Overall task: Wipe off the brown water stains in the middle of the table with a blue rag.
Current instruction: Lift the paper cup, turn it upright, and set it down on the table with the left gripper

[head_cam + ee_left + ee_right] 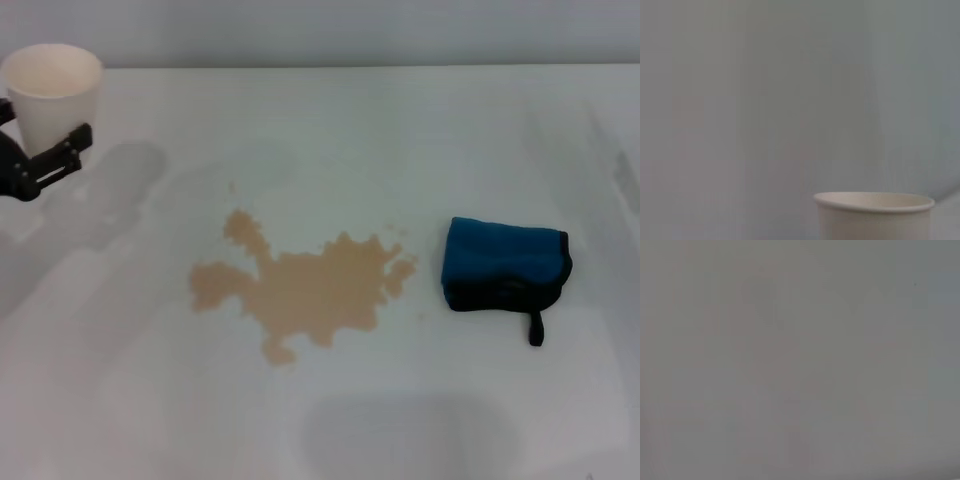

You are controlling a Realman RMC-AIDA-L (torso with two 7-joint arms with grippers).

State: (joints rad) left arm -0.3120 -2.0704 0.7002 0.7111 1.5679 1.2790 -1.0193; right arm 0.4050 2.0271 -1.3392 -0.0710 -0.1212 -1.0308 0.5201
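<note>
Blue rag point(505, 264) lies flat on the table point(450, 140), right of centre; thick folded blue cloth, black edging along its near and right sides, small black loop hanging off its near right corner; nothing touching it. Brown water stains point(300, 288) sit mid-table, just left of the rag with a bare gap between; light tan, irregular lobed blotch, wider than the rag, a few small specks near its edges. Left gripper point(45, 150) at far left, raised, clamped on a white paper cup point(52, 92); cup upright, rim also visible in left wrist view point(874, 202). Right gripper is out of sight; right wrist view shows only plain grey.
</note>
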